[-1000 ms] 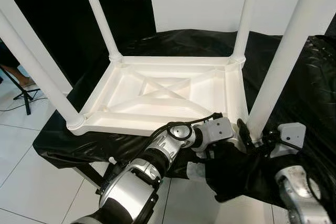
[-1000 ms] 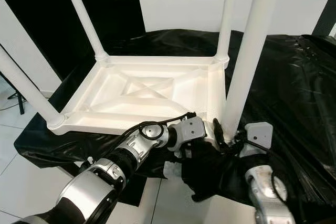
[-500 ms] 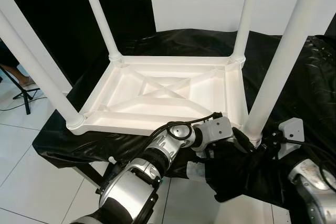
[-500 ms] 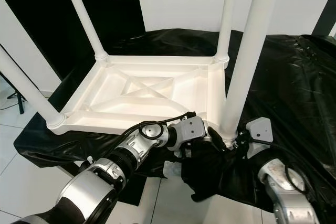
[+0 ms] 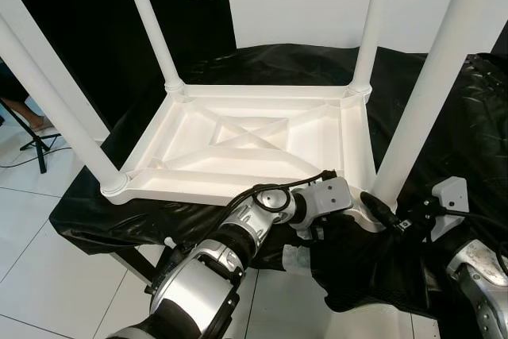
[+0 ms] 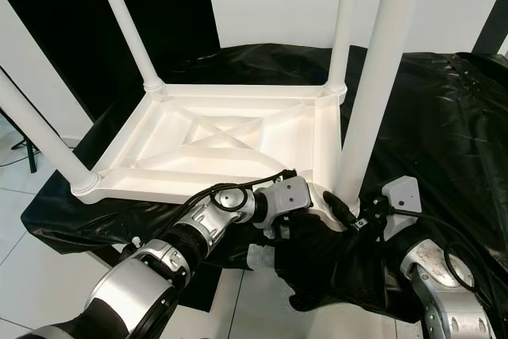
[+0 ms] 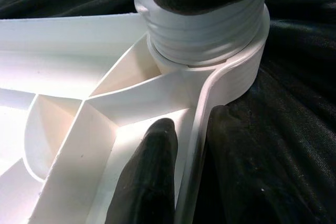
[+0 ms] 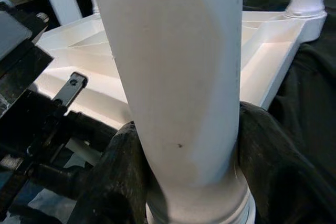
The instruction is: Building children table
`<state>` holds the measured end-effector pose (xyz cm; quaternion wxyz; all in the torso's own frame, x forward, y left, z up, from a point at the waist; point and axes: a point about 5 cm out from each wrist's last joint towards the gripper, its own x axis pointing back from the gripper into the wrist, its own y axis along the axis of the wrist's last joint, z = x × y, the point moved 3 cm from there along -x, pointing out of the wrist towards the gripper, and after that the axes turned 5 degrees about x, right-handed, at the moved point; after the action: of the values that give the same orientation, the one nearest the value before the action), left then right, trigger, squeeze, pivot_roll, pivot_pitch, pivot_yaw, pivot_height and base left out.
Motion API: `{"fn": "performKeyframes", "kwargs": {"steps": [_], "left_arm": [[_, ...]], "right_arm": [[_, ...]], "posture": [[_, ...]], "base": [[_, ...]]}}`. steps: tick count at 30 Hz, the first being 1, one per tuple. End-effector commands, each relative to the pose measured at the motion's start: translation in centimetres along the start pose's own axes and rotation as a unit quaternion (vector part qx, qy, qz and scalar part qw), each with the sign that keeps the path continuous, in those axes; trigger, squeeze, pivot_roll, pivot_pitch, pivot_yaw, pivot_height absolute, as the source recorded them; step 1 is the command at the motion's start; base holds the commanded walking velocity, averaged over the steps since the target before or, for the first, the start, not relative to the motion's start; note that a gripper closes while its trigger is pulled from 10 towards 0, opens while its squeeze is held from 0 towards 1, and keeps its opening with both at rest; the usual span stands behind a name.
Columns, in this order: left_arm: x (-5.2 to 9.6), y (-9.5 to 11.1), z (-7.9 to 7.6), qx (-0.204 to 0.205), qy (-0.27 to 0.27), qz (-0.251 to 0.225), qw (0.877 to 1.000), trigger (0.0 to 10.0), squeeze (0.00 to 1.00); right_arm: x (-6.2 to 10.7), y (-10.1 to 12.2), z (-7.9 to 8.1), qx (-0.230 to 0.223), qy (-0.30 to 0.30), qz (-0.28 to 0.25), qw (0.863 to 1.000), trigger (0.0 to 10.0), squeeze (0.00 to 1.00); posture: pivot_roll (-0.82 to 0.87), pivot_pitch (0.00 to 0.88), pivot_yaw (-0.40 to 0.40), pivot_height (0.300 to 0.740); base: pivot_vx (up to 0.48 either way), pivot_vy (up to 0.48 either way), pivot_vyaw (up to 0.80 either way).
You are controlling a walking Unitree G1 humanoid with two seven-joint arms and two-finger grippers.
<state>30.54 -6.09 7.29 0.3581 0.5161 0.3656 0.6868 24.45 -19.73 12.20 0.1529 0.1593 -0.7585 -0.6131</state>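
The white plastic children's table top [image 5: 254, 144] lies upside down on the black cloth-covered bench [image 5: 444, 117], ribs showing, with four round white legs standing up out of its corner sockets. My work is at the near right corner: the long white leg [image 5: 432, 85] rises from there, long axis running up and leaning slightly away to my right, its ridged foot [image 7: 202, 30] seated in the round corner socket [image 7: 231, 77]. My right gripper [image 8: 184, 182] is nearer that leg, and I've got its two black fingers wrapped either side of the leg just above the socket, clamped on it, so the leg stands straight up from my grip. My left gripper [image 7: 184, 177] comes in from the near edge, pinching the thin white rim [image 7: 197, 150] of the top right beside the socket, one finger inside the frame, one outside on the cloth. I judge the next move is a twist about the leg's long axis, so my left must hold that corner steady while my right turns.
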Motion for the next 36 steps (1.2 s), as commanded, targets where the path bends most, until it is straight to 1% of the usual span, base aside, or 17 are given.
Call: {"fn": "performKeyframes", "kwargs": {"steps": [1, 2, 4, 11, 13, 16, 19, 20, 21, 22, 23, 24, 25, 26, 31, 32, 36], "left_arm": [[-0.9, -4.9, -1.8, 0.066, 0.096, 0.081, 0.990, 10.0, 0.00], [-0.9, -4.9, -1.8, 0.065, 0.096, 0.081, 0.990, 10.0, 0.00], [-0.9, -5.0, -1.8, 0.065, 0.096, 0.081, 0.990, 10.0, 0.00], [-0.8, -5.0, -1.8, 0.064, 0.096, 0.082, 0.990, 10.0, 0.00], [-0.8, -5.0, -1.8, 0.063, 0.095, 0.083, 0.990, 10.0, 0.00], [-0.9, -4.9, -1.8, 0.063, 0.095, 0.082, 0.990, 10.0, 0.00], [-0.9, -4.8, -1.7, 0.063, 0.095, 0.082, 0.990, 10.0, 0.00], [-0.9, -4.8, -1.7, 0.063, 0.096, 0.082, 0.990, 10.0, 0.00], [-0.9, -4.8, -1.7, 0.063, 0.096, 0.082, 0.990, 10.0, 0.00], [-0.9, -4.9, -1.7, 0.064, 0.097, 0.082, 0.990, 10.0, 0.00], [-0.9, -4.9, -1.7, 0.064, 0.097, 0.082, 0.990, 10.0, 0.00], [-0.8, -5.0, -1.7, 0.063, 0.097, 0.083, 0.990, 10.0, 0.00], [-0.8, -5.0, -1.7, 0.063, 0.097, 0.083, 0.990, 10.0, 0.00], [-0.8, -5.1, -1.8, 0.062, 0.096, 0.085, 0.990, 10.0, 0.00], [-0.8, -5.3, -2.0, 0.058, 0.092, 0.088, 0.990, 10.0, 0.00], [-0.8, -5.2, -2.0, 0.057, 0.093, 0.088, 0.990, 10.0, 0.00], [-0.8, -5.1, -1.8, 0.056, 0.094, 0.088, 0.990, 10.0, 0.00]], "right_arm": [[-0.1, -1.1, 2.1, -0.034, 0.025, 0.022, 0.999, 0.0, 0.00], [0.1, -2.3, 2.8, -0.087, -0.012, 0.056, 0.995, 0.0, 0.00], [0.1, -2.5, 3.5, -0.101, -0.032, 0.064, 0.992, 0.0, 0.00], [-0.1, -1.8, 3.0, -0.072, -0.104, 0.049, 0.991, 0.0, 0.00], [-0.3, -1.0, 1.4, -0.038, -0.165, 0.032, 0.985, 0.0, 0.00], [-0.3, -0.7, 0.6, -0.025, -0.203, 0.026, 0.978, 0.0, 0.00], [-0.4, -0.6, 0.8, -0.023, -0.209, 0.030, 0.977, 0.0, 0.00], [-0.4, -0.6, 1.0, -0.020, -0.203, 0.032, 0.978, 1.6, 0.00], [-0.4, -0.6, 1.0, -0.020, -0.203, 0.032, 0.978, 1.6, 0.00], [-0.5, -0.6, 1.2, -0.019, -0.195, 0.035, 0.980, 4.9, 0.00], [-0.5, -0.6, 1.2, -0.019, -0.195, 0.035, 0.980, 4.9, 0.00], [-0.6, -0.6, 1.4, -0.013, -0.183, 0.035, 0.982, 10.0, 0.92], [-0.6, -0.6, 1.4, -0.013, -0.183, 0.035, 0.982, 10.0, 0.92], [-0.7, -0.6, 1.5, -0.013, -0.167, 0.033, 0.985, 10.0, 1.00], [-1.4, 0.0, 1.5, -0.005, -0.093, 0.019, 0.995, 10.0, 0.92], [-1.5, 0.1, 1.2, 0.002, -0.080, 0.015, 0.997, 10.0, 0.00], [-1.5, 1.0, 0.5, 0.022, -0.036, -0.001, 0.999, 10.0, 0.00]], "posture": [[0.02, 0.000, 0.068, 0.740], [0.02, 0.000, 0.069, 0.740], [0.01, 0.000, 0.072, 0.740], [0.01, 0.000, 0.072, 0.740], [0.01, 0.000, 0.075, 0.740], [0.01, 0.000, 0.072, 0.740], [0.01, 0.000, 0.072, 0.740], [0.02, 0.000, 0.072, 0.740], [0.02, 0.000, 0.072, 0.740], [0.02, 0.000, 0.072, 0.740], [0.02, 0.000, 0.072, 0.740], [0.02, 0.000, 0.073, 0.740], [0.02, 0.000, 0.073, 0.740], [0.01, 0.000, 0.077, 0.740], [0.01, 0.000, 0.080, 0.740], [0.01, 0.000, 0.080, 0.740], [0.02, 0.000, 0.081, 0.740]], "base": [[0.000, 0.000, 0.00], [0.000, 0.000, 0.00], [0.000, 0.000, 0.00], [0.000, 0.000, 0.00], [0.000, 0.000, 0.00], [0.000, 0.000, 0.00], [0.000, 0.000, 0.00], [0.000, 0.000, 0.00], [0.000, 0.000, 0.00], [0.000, 0.000, 0.00], [0.000, 0.000, 0.00], [0.000, 0.000, 0.00], [0.000, 0.000, 0.00], [0.000, 0.000, 0.00], [0.000, 0.000, 0.00], [0.000, 0.000, 0.00], [0.000, 0.000, 0.00]]}}
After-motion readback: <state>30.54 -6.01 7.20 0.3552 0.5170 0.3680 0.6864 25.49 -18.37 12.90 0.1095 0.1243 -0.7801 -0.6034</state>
